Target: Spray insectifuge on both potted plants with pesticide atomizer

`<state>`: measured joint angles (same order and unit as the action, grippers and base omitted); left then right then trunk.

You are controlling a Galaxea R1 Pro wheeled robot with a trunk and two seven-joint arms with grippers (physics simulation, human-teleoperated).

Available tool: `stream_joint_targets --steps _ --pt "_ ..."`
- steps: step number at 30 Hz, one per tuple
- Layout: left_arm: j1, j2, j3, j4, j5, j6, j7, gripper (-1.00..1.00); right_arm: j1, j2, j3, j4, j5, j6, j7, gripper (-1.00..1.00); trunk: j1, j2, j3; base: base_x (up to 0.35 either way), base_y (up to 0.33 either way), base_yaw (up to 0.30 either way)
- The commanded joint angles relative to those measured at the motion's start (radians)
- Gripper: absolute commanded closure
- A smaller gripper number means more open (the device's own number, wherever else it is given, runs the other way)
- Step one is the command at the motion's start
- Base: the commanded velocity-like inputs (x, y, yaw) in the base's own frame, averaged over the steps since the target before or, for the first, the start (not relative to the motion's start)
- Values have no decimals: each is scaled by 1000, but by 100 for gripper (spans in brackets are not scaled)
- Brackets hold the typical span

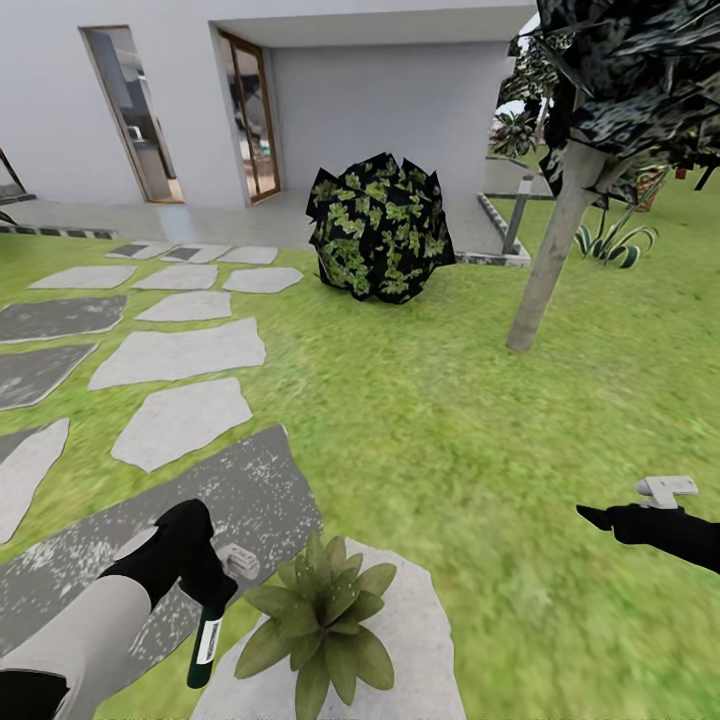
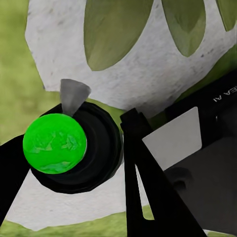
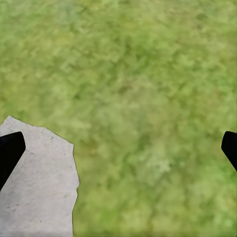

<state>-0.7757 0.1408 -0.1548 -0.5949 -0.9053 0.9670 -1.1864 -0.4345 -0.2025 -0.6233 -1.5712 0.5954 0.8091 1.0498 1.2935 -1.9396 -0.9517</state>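
Lawn [image 1: 470, 400], atomizer [image 1: 205, 640] clamped between left jaws, beside potted plant [image 1: 320, 620]

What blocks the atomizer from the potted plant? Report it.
Nothing visible does. The left gripper holds the pesticide atomizer just beside the potted plant on its pale stepping stone, with open air between them. In the left wrist view the leaves lie beyond the bottle.
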Motion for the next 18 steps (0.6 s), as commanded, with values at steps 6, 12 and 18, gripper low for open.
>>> stream_joint_targets --steps 6,12,18 --pt "0 -1 -3 -2 -8 6 -10 100 -1 0 -1 -1 9 4 10 -100 0 0 -6 0 0 0" --pt "0 -1 -3 -2 -7 6 -10 100 -1 0 -1 -1 10 5 10 -100 0 0 -7 0 0 0" --pt "15 -1 -5 -2 -6 4 -10 100 -1 0 -1 -2 10 7 10 -100 0 0 -7 0 0 -183"
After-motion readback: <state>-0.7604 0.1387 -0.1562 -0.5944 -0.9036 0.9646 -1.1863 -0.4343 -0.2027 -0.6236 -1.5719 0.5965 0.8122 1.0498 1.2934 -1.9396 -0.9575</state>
